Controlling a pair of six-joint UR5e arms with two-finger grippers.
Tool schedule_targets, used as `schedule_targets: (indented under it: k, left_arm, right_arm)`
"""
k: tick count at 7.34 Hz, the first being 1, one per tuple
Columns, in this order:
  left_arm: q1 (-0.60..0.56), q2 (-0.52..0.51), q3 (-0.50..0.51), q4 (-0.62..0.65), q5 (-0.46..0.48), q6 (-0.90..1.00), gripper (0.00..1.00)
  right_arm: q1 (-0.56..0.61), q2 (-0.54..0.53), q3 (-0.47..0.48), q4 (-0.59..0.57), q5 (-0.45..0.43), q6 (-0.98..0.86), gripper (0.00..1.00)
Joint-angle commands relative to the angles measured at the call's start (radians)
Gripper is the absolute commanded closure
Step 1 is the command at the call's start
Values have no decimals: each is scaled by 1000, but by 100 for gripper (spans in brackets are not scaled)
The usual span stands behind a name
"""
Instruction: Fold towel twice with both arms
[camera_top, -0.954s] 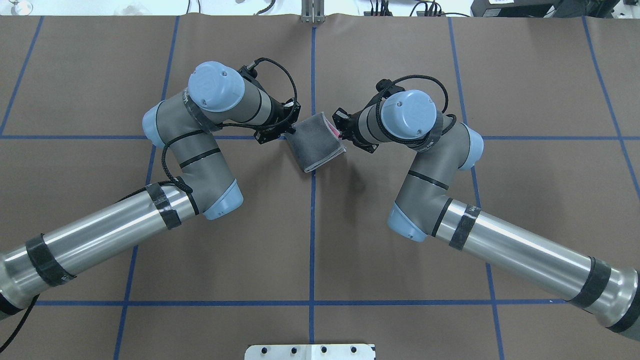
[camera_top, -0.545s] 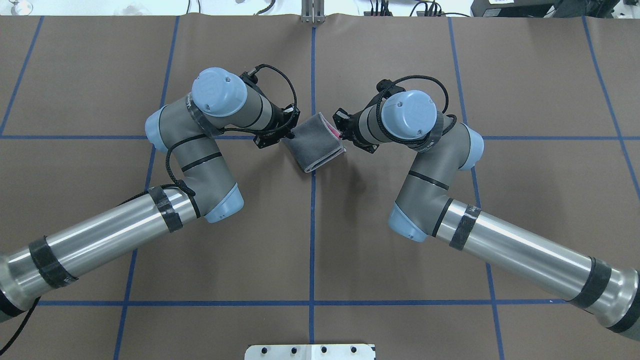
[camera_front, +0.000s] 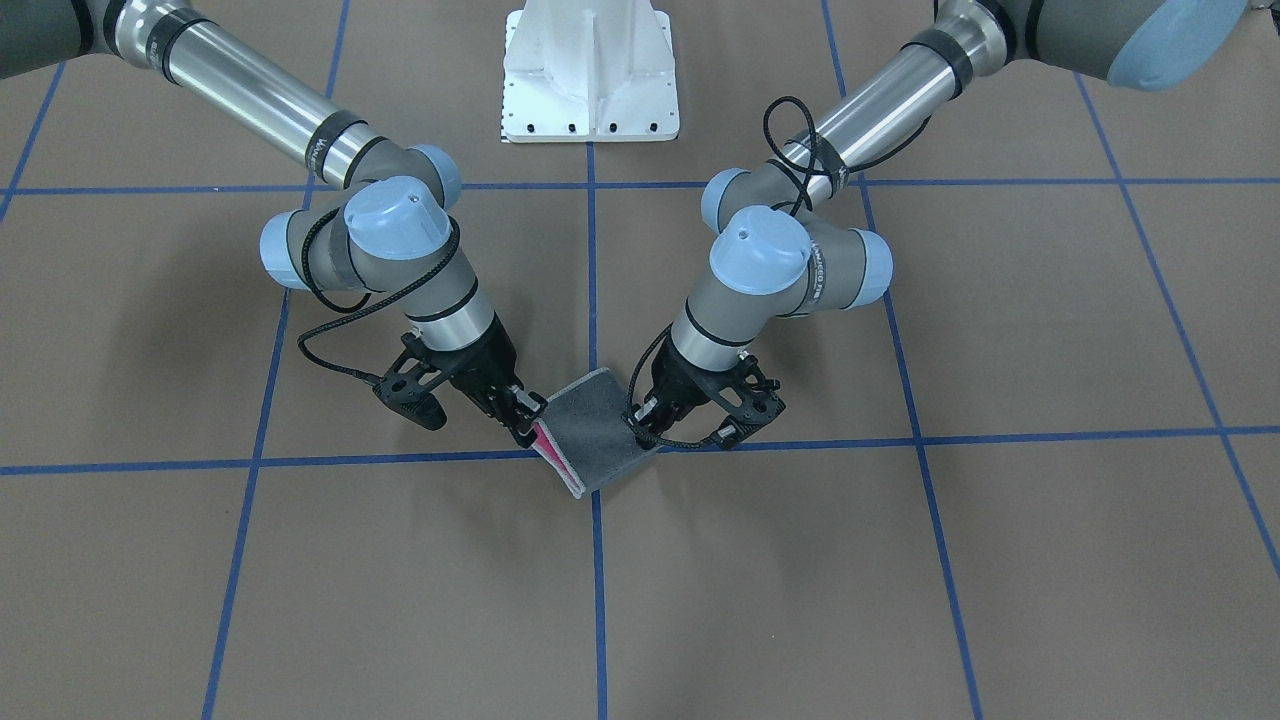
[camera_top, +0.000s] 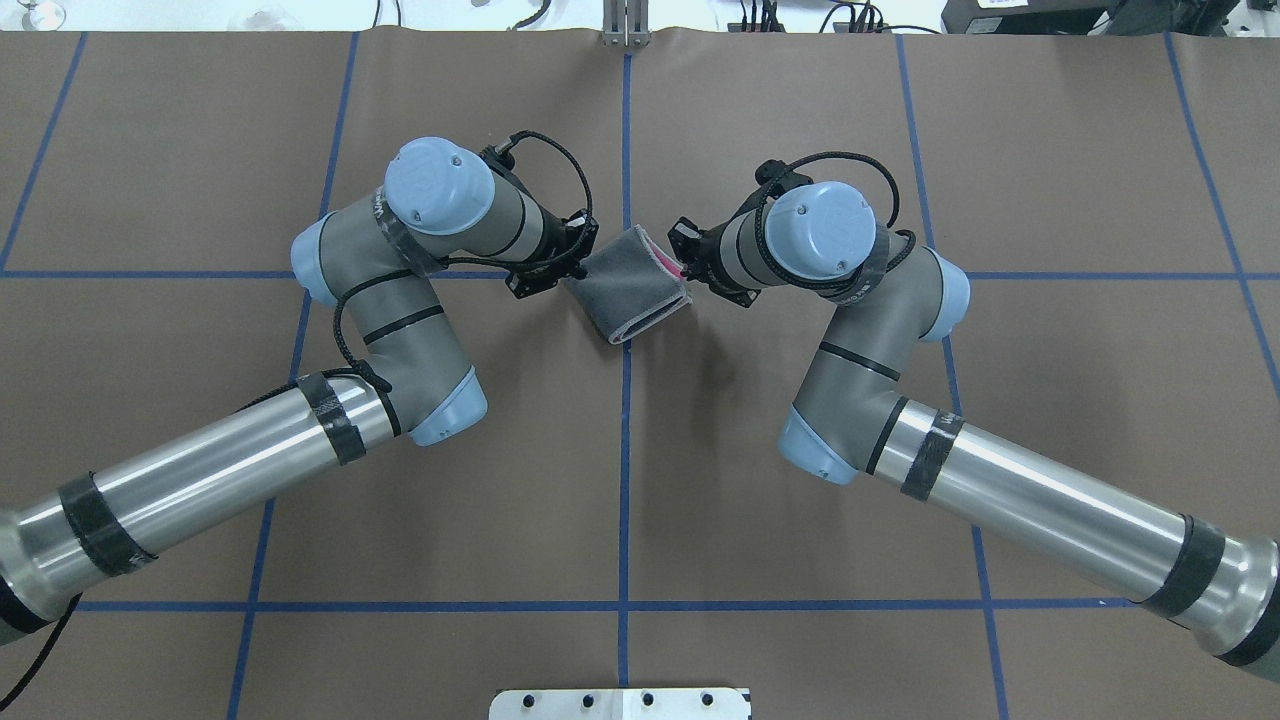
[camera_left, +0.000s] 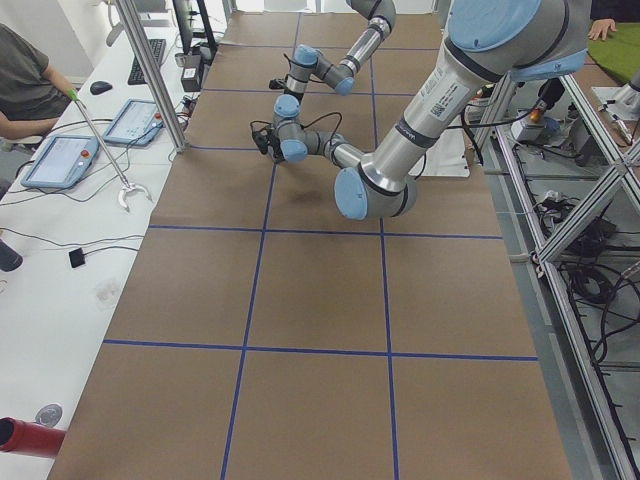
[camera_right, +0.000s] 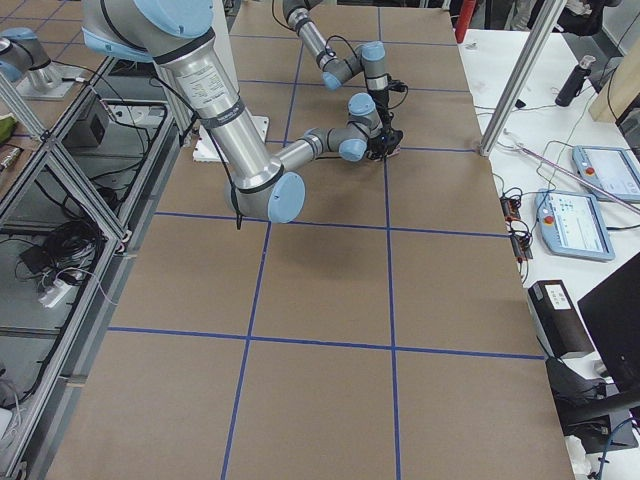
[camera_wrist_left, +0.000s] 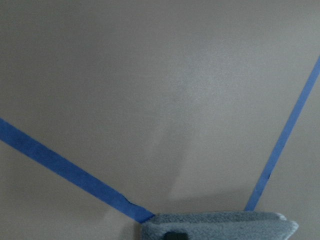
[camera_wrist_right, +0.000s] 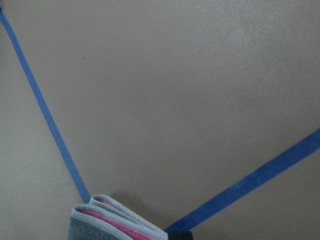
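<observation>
Terry towel (camera_top: 625, 285): a small grey packet, turned like a diamond, at the crossing of the blue tape lines (camera_top: 625, 480) in the middle of the table (camera_top: 180, 150); pink shows only along the layered edge on the robot's right; whether it rests fully on the table I cannot tell
Left gripper (camera_front: 641, 424): fingers drawn together on the packet's left corner, pinching the cloth; its wrist view shows grey pile right at the tip
Right gripper (camera_front: 526, 428): likewise pinched on the towel, at the layered pink edge; several pale stitched borders stack up in its wrist view
Step in hand: by my reading both folds are made and the packet is being set down; the release is what is left
How to do it well: lower until the cloth lies flat before letting go; open both at once, so neither side drags; draw each arm outward and up along its own line, never across the packet; terry clings to pads, so a slow opening likely helps
Risk: a finger caught between layers could flip the top fold and bare the pink face; a one-sided release may skew the packet
</observation>
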Motion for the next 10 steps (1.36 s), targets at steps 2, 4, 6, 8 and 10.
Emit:
schedule_targets:
  k: [2,4,6,8,10]
  left_arm:
    - [-32,-37,-14,1,-4,5,100]
    - [-43,-37,-27,3,-9,5,100]
    - [-45,-37,-31,4,-9,3,100]
    - [-45,-39,-33,9,-9,2,100]
    - [-45,-37,-45,17,-9,-3,100]
  right_arm:
    - [-1,-1,0,2,1,0,94]
    - [-1,-2,2,4,1,0,93]
    - [-1,-7,12,2,1,0,93]
    - [-1,-28,38,1,1,0,93]
    - [-2,-33,40,2,1,-2,19]
